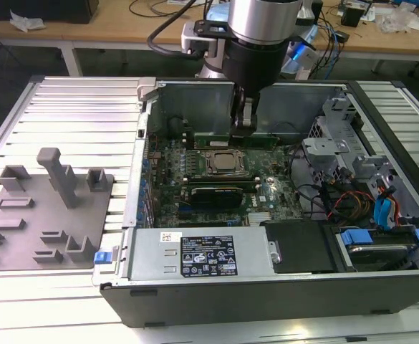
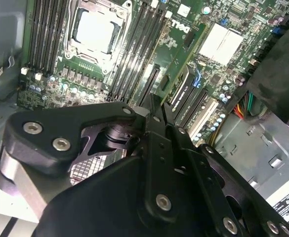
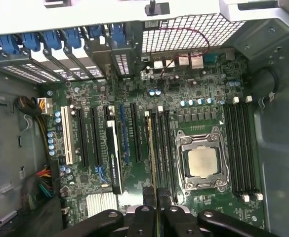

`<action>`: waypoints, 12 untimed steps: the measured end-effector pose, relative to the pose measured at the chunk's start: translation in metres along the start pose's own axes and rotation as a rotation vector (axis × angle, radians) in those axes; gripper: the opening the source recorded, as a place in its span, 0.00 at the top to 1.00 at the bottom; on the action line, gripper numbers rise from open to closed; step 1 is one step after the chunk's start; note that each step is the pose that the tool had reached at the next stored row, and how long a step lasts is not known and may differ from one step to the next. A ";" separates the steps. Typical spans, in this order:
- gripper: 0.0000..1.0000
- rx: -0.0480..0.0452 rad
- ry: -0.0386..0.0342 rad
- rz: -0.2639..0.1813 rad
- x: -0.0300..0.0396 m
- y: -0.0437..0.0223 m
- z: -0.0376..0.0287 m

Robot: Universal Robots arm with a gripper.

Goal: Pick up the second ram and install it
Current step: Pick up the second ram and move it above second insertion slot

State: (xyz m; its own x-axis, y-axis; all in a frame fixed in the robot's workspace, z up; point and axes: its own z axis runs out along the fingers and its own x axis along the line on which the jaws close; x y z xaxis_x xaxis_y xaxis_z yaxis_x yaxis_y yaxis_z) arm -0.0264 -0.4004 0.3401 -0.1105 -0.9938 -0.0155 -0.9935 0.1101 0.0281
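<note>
While the arm hangs down into the open computer case (image 1: 381, 215), the gripper (image 3: 157, 210) is pressed together on the second ram (image 3: 151, 148) — a thin green stick seen edge-on in the first wrist view, running straight out from between the fingertips across the motherboard (image 3: 85, 98).

Its long axis lies parallel to the black memory slots (image 3: 165, 148) beside the processor socket (image 3: 202, 160), so stick and slots already share 1 direction. In that view the ram sits along the slot bank on the side away from the socket, at or just beside the outermost slot; whether its lower edge has entered the slot or only hovers above it I cannot tell.

From the exterior view the gripper (image 1: 243, 125) stands just behind the socket (image 1: 223, 162), and a green strip (image 1: 238, 139) lies lengthwise across the case below the fingers, level with the board's far edge.

Relative to the tool, the ram is directly under and between the fingers, gripped near its middle as far as the wrist views allow — the fingers (image 2: 156, 106) close to a point over the slots. To the exterior view's left, the grey holder tray (image 1: 44, 215) rests on the table, close beside the case.
</note>
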 end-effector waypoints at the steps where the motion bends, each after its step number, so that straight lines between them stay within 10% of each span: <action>1: 0.86 0.0000 0.0000 0.000 0.0000 -0.0001 0.0013; 12: 0.86 -0.0002 0.0000 0.001 -0.0001 -0.0006 0.0203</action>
State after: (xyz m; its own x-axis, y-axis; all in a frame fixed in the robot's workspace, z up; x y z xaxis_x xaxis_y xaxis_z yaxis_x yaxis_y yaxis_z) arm -0.0264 -0.3999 0.3198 -0.1116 -0.9936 -0.0155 -0.9934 0.1111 0.0283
